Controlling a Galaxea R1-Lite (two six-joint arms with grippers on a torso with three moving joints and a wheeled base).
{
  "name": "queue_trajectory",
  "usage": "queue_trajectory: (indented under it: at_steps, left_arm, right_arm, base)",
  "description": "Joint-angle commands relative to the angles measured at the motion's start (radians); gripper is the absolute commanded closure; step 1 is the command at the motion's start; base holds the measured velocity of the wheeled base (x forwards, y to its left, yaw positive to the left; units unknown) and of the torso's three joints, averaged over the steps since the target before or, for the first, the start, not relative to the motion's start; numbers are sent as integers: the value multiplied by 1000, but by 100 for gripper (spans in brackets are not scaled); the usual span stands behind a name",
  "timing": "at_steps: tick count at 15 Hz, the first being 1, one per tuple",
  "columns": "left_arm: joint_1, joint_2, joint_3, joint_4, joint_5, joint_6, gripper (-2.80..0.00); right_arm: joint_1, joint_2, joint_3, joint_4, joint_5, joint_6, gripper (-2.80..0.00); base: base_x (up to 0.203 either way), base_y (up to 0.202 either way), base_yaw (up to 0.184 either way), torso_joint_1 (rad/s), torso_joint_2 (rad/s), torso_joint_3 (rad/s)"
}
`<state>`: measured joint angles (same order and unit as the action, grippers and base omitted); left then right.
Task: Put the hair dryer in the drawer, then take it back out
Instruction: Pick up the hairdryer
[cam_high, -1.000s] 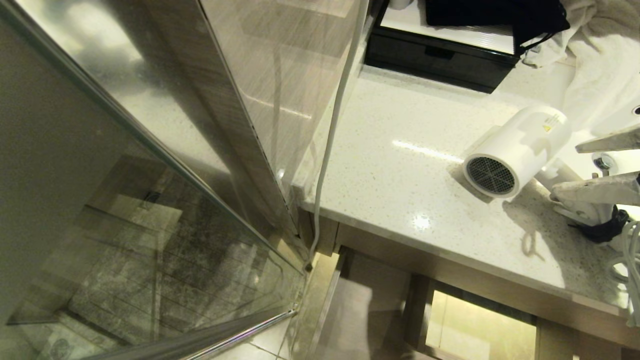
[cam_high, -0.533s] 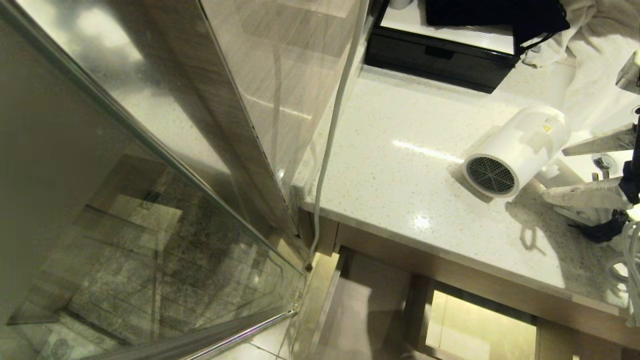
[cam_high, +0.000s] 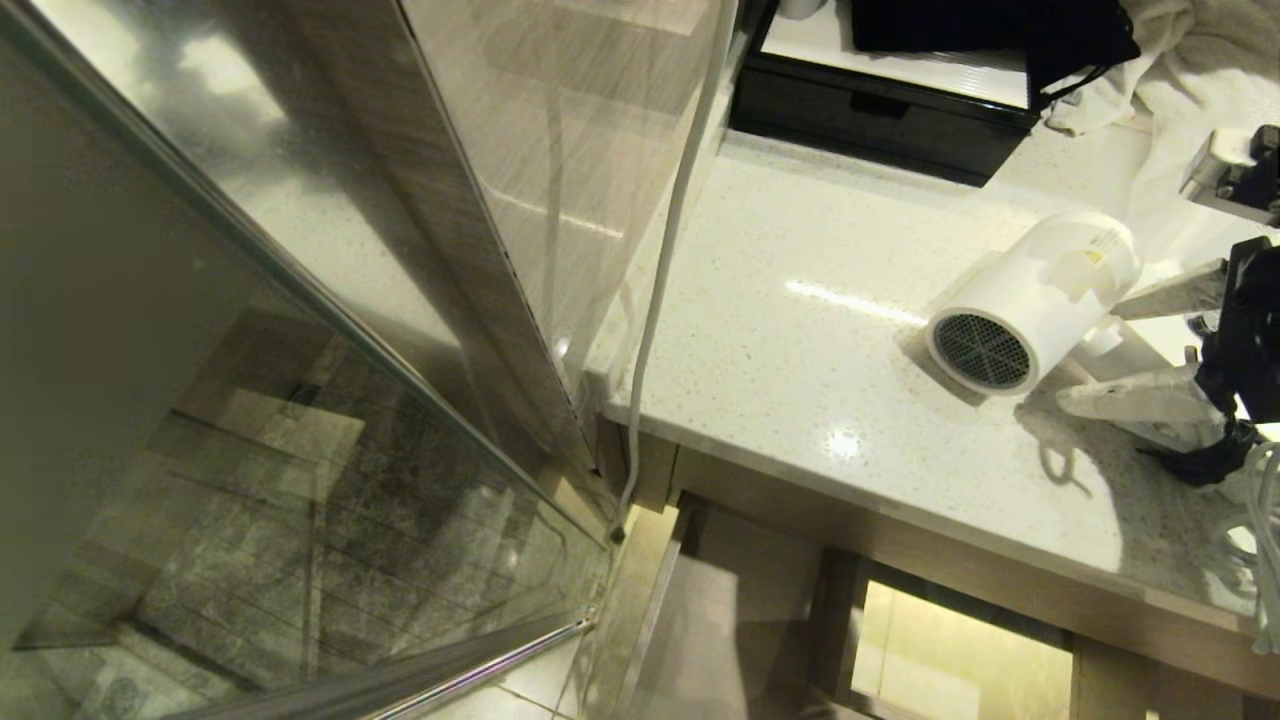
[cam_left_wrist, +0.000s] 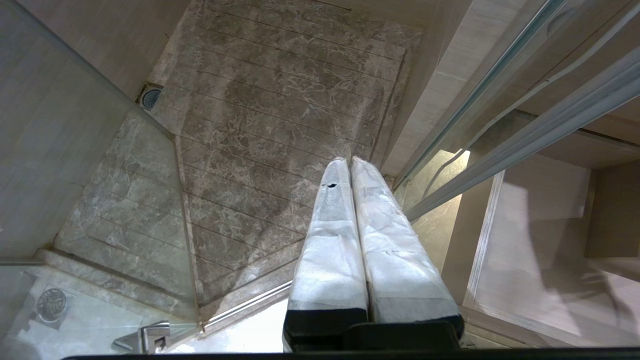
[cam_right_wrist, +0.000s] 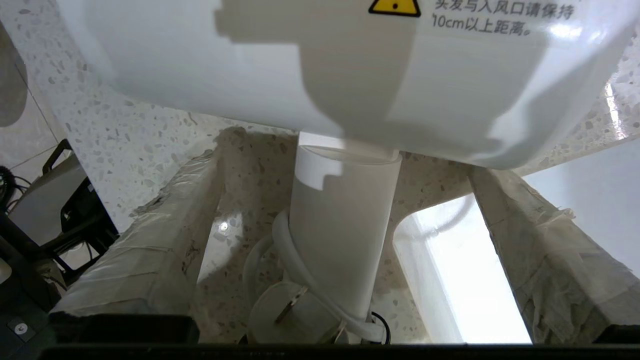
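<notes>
Our right gripper (cam_high: 1125, 345) has crept in from the right edge of the head view over the last second and now stands with its two tape-wrapped fingers (cam_right_wrist: 150, 240) spread as wide as they go, one on each side of the handle (cam_right_wrist: 340, 240) of the white plastic hair dryer with the round grey grille (cam_high: 1030, 300). Nothing is clamped yet: in the right wrist view we see bare gaps between both pads and the handle.

The hair dryer has not moved. It lies on its side on the pale speckled stone countertop (cam_high: 800, 330), grille toward us, with its white cord (cam_right_wrist: 295, 265) wound round the handle's end and the plug (cam_right_wrist: 285, 310) tucked there.

The wide, low beige wood-grain drawer (cam_high: 760, 610) stands pulled out below the counter edge, pale interior showing, nothing in it that we can see.

We judge the approach nearly done; closing on the handle would start the first carry toward the drawer.

Our left gripper (cam_left_wrist: 350, 170) hangs parked over the brown marble shower floor (cam_left_wrist: 280, 110), fingers pressed together and empty.
</notes>
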<state>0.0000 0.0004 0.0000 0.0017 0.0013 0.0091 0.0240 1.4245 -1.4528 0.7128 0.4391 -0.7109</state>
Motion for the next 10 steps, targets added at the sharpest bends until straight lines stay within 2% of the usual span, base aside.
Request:
queue_trajectory:
  at_steps: [1,10]
  left_arm:
    - [0,0,0,0,0,0,0]
    - [0,0,0,0,0,0,0]
  right_arm:
    - [1,10,8,0,4,-4,-280]
    - [7,42,9,-23,6,-10,-280]
  base:
    - [0,0,0,0,0,0]
    - [0,0,0,0,0,0]
